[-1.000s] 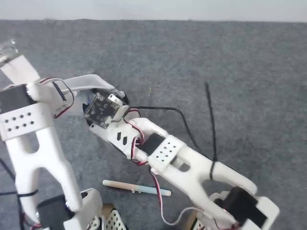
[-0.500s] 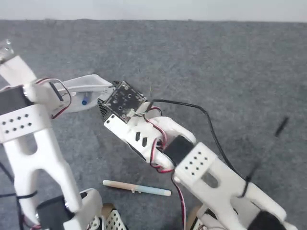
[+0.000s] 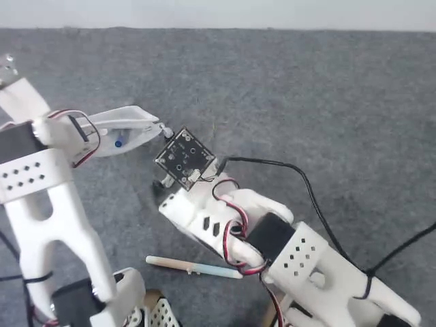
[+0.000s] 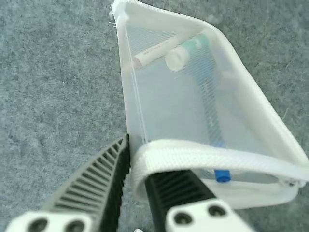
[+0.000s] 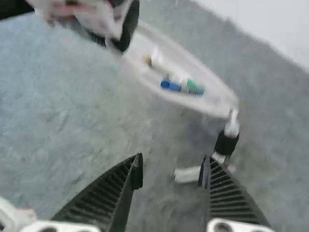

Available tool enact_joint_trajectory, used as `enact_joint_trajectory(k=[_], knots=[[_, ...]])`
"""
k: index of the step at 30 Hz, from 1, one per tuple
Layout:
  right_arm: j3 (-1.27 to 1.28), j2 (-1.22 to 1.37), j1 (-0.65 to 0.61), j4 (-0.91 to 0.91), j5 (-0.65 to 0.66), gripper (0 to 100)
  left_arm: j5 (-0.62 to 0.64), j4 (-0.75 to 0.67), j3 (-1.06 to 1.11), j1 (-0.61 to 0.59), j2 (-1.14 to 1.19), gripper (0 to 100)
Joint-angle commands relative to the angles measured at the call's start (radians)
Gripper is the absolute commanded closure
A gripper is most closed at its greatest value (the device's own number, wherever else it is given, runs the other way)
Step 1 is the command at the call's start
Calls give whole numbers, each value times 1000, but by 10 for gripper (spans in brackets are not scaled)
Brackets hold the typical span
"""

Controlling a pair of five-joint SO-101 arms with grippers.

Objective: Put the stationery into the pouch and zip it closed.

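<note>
A clear pouch (image 4: 193, 106) with white zip trim hangs off the grey table, my left gripper (image 4: 137, 179) shut on its trimmed edge. Inside lie a blue pen (image 4: 210, 111), a green-capped stick (image 4: 186, 50) and a white pen (image 4: 154, 50). In the high view the pouch (image 3: 129, 126) sits at the left arm's tip. My right gripper (image 5: 171, 164) stands open a short way from the pouch (image 5: 178, 79), with nothing held. Past its fingers is a small black and white object (image 5: 227, 137), too blurred to name. A cream and light blue pen (image 3: 194, 267) lies on the table near the arm bases.
Grey carpet-like surface (image 3: 327, 102) spreads open to the right and far side. A black cable (image 3: 320, 204) trails from the right arm. The left arm's white frame (image 3: 48, 191) stands at the left edge.
The right arm has drawn back from the pouch toward the front right, uncovering it. The left arm keeps the pouch in place. The pen on the table has not moved.
</note>
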Motion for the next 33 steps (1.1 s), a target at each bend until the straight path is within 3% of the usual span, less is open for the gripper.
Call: enact_joint_trajectory(k=[1, 9, 17, 33], knots=[[-29, 31, -38, 85, -75, 804, 14, -26, -21, 2, -8, 989], [-26, 223, -170, 231, -94, 804, 14, -26, -21, 2, -8, 989], [11, 360, -274, 242, -92, 804, 14, -28, -21, -3, -8, 989], [12, 642, -289, 125, -92, 804, 14, -25, -21, -3, -8, 989]])
